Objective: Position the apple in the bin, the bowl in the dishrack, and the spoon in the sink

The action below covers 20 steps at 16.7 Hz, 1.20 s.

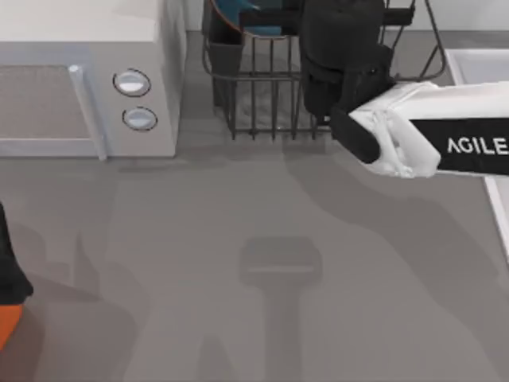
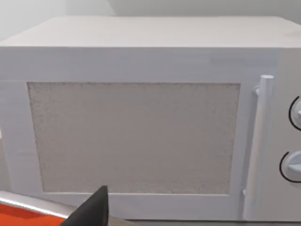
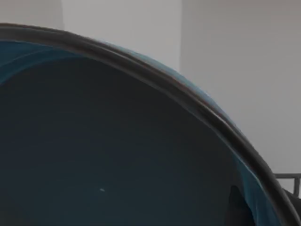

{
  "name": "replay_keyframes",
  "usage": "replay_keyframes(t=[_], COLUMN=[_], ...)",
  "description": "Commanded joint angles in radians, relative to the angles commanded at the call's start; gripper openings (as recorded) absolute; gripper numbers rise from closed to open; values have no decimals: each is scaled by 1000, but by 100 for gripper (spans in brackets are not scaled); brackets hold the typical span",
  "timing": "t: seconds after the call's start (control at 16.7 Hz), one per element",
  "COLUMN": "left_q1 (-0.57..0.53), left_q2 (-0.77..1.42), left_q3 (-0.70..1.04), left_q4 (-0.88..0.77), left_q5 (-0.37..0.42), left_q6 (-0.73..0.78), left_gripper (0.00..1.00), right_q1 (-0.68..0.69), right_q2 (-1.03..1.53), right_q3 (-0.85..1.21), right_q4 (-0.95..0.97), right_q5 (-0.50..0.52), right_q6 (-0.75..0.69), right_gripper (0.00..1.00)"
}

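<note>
The teal-blue bowl stands on edge at the back left of the dark wire dishrack. In the right wrist view its dark blue inside and thin brown rim are very close to the camera. My right gripper hangs over the rack's right half, just right of the bowl. A strip of the pale sink rim shows at the table's right edge. My left arm is parked at the lower left edge. The apple, the spoon and the bin are out of view.
A white microwave with two round knobs stands at the back left, and the left wrist camera faces its door. An orange part sits by the left arm. Bare grey table lies in front of the rack.
</note>
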Motion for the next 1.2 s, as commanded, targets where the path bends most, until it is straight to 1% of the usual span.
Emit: replay_keyframes(t=[0.48, 0.54, 1.2], left_q1=[0, 0, 0], left_q2=[0, 0, 0], left_q3=[0, 0, 0], left_q4=[0, 0, 0], left_q5=[0, 0, 0], left_q6=[0, 0, 0], left_gripper=[100, 100, 100], right_q1=[0, 0, -7], right_q2=[0, 0, -23], right_q3=[0, 0, -20], right_q4=[0, 0, -10], right_q5=[0, 0, -11], right_q6=[0, 0, 0], right_gripper=[98, 100, 100])
